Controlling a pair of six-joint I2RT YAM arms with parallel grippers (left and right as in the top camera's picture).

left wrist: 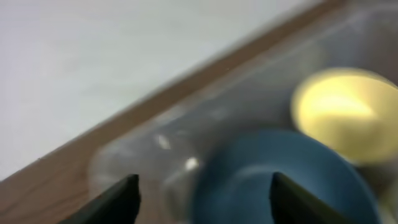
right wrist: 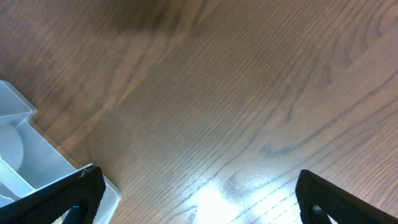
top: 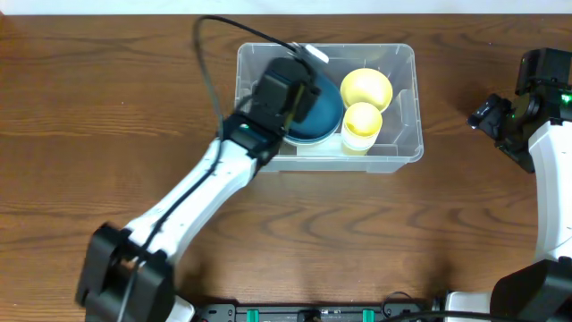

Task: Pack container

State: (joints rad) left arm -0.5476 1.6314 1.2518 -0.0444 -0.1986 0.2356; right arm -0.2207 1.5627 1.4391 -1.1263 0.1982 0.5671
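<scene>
The container (top: 398,159), a large clear plastic bin, stands on the wood table at the centre back. Inside it lie a blue bowl (top: 323,114), a yellow bowl (top: 366,87) and a yellow cup (top: 362,125). My left gripper (top: 307,89) hangs over the bin's left half, above the blue bowl. In the blurred left wrist view the left gripper (left wrist: 202,196) is open, the blue bowl (left wrist: 280,180) lying below and the yellow bowl (left wrist: 345,115) further right. My right gripper (top: 483,116) is off to the bin's right, and in its own view the right gripper (right wrist: 199,199) is open over bare wood.
The container's corner (right wrist: 25,155) shows at the left edge of the right wrist view. A black cable (top: 207,63) arcs from the left arm over the table left of the bin. The table's far edge runs just behind the bin.
</scene>
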